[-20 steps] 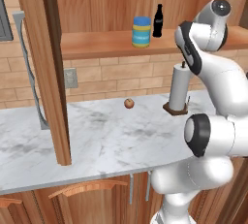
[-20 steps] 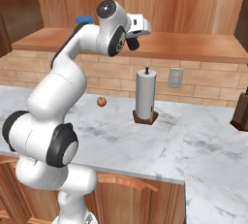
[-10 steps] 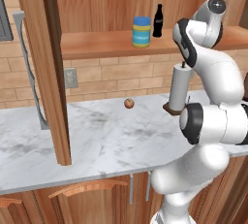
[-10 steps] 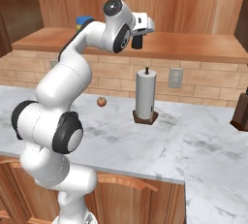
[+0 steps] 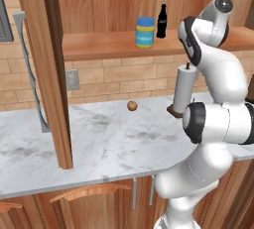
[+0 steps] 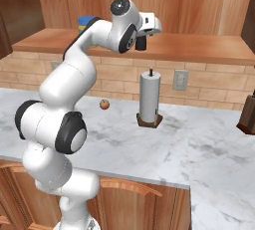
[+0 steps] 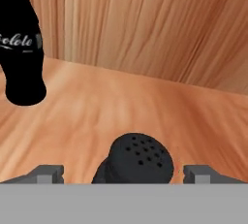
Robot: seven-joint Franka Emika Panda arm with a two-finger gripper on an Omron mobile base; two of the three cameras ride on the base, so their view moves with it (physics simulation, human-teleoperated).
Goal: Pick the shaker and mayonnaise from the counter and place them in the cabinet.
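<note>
The small black shaker (image 7: 135, 157) stands upright on the cabinet shelf (image 7: 97, 111), its holed round top between my fingertips (image 7: 47, 172). My gripper (image 7: 123, 172) is open, with a gap on each side of the shaker. In the right base view the gripper (image 6: 142, 44) reaches over the shelf (image 6: 199, 52). The mayonnaise jar (image 5: 145, 32), blue-lidded, stands on the same shelf (image 5: 94, 45), to the left of the hand. The marble counter (image 5: 109, 139) lies below.
A black cola bottle (image 7: 22, 39) (image 5: 161, 21) stands on the shelf close to the shaker. On the counter are a paper-towel roll (image 6: 149, 97), a small apple (image 5: 132, 105) and a knife block (image 6: 248, 117). The cabinet's upright panel (image 5: 47, 69) runs down to the counter.
The gripper has opened and let go of the shaker on the shelf. The arm's elbow has swung while the hand stayed at the shelf.
</note>
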